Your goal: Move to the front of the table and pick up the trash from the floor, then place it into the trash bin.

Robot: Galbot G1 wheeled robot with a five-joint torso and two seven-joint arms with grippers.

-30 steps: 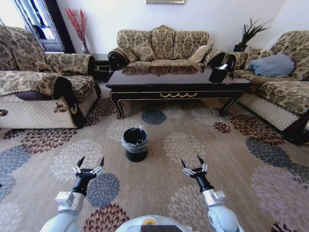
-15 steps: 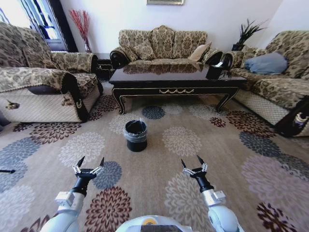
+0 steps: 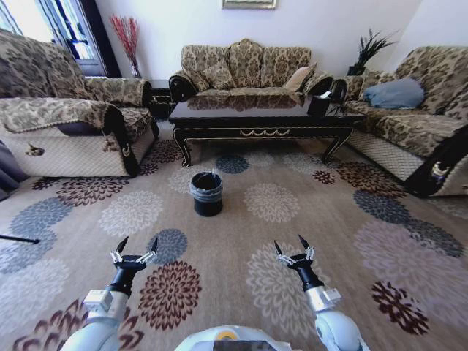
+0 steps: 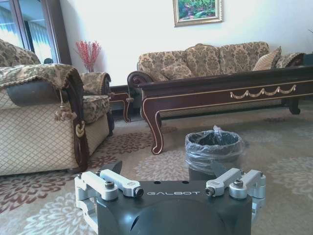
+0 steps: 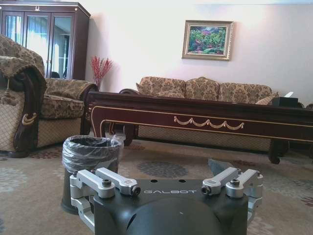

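The table (image 3: 263, 121), glossy near-black with a gold ornament on its apron, stands across the room ahead; it also shows as the table (image 4: 220, 93) and the table (image 5: 195, 110). The trash bin (image 3: 207, 194), a black bucket with a clear liner, sits on the carpet in front of the table, ahead of me and a little left. The wrist views show the same bin (image 4: 213, 147) and bin (image 5: 90, 149) close by. My left gripper (image 3: 139, 241) and right gripper (image 3: 289, 241) hang low in front of me, both open and empty. The trash is out of view.
Patterned sofas ring the table: a left sofa (image 3: 66, 124), a back sofa (image 3: 248, 66) and a right sofa (image 3: 417, 117). A black holder with white paper (image 3: 318, 104) stands on the table's right end. A thin dark thing (image 3: 14, 238) lies at the left edge. Flowered carpet spreads all around.
The whole picture has shifted: table, bin and sofas now look smaller and farther off, so the camera has backed away. Both grippers keep the same open pose.
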